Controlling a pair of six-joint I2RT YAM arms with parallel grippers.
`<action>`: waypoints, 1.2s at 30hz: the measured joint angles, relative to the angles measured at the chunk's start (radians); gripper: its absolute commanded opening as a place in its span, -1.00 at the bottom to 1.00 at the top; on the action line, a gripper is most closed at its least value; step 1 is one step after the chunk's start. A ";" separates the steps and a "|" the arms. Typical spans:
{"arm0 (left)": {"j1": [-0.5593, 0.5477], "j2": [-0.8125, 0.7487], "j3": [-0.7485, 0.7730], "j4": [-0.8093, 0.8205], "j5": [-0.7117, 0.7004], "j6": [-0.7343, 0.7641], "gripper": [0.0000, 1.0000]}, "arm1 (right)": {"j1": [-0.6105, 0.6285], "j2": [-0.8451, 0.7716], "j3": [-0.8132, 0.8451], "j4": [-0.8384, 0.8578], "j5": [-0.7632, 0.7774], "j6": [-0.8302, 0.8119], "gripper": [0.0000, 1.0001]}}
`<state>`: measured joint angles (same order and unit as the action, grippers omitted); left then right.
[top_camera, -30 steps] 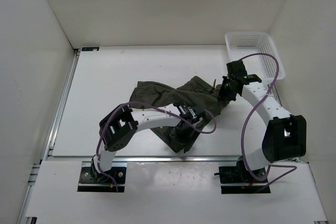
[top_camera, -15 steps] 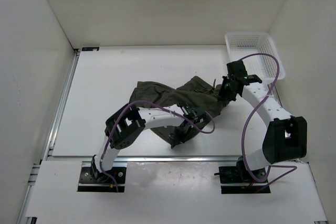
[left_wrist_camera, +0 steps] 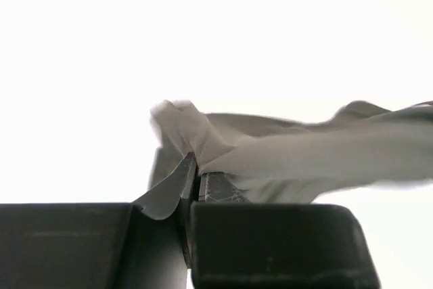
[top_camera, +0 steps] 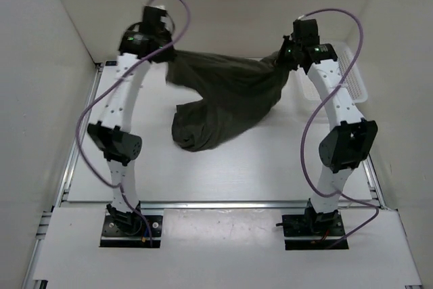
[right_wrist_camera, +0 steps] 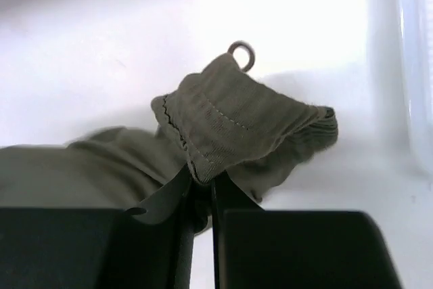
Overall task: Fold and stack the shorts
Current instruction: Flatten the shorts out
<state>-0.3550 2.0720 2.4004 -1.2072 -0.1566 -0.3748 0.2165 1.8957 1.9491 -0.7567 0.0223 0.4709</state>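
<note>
Closest to the bases there's just table (top_camera: 135,167), with the low belly of the shorts (top_camera: 223,96) hanging over its middle. Whether that bottom fold is touching the surface can't be told from above.

The shorts aren't laid flat at all. They're strung up in the air between the two arms, sagging in the middle like a hammock. Further back and higher, one end is pinched in the left gripper (top_camera: 162,57) and the other in the right gripper (top_camera: 285,59). Both are clamped down hard on cloth, and a bunched wad is seen poking past the fingers in each wrist view. A stitched edge is caught on the right side. Just beyond that gripper, the basket (top_camera: 355,76) is partly hidden.

Handling-wise, it's judged to be soft, light and totally limp, so any shape is only kept by tension between the two grips. It's not fragile and not really slippery, but a thin pinch could probably be tugged free if it's stretched too far. It's best held at seamed edges or corners, since a mid-panel grab would likely just bunch it.
</note>
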 measured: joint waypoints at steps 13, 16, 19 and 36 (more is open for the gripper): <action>0.098 -0.697 -0.676 0.220 0.115 -0.079 -0.40 | 0.090 -0.631 -0.548 0.225 -0.050 -0.035 -0.42; 0.088 -0.849 -1.054 0.265 0.142 -0.135 1.00 | 0.151 -0.756 -0.865 0.225 0.000 0.022 0.32; 0.088 -0.869 -1.329 0.260 0.181 -0.198 1.00 | 0.172 -0.844 -1.132 0.150 0.051 0.098 0.47; 0.116 -0.690 -1.482 0.303 0.247 -0.369 1.00 | 0.050 -0.836 -1.252 0.163 -0.064 0.330 0.05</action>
<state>-0.2394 1.3823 0.9188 -0.9039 0.0906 -0.7441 0.2661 1.0595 0.6975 -0.5941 -0.0414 0.8013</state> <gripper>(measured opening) 0.997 0.423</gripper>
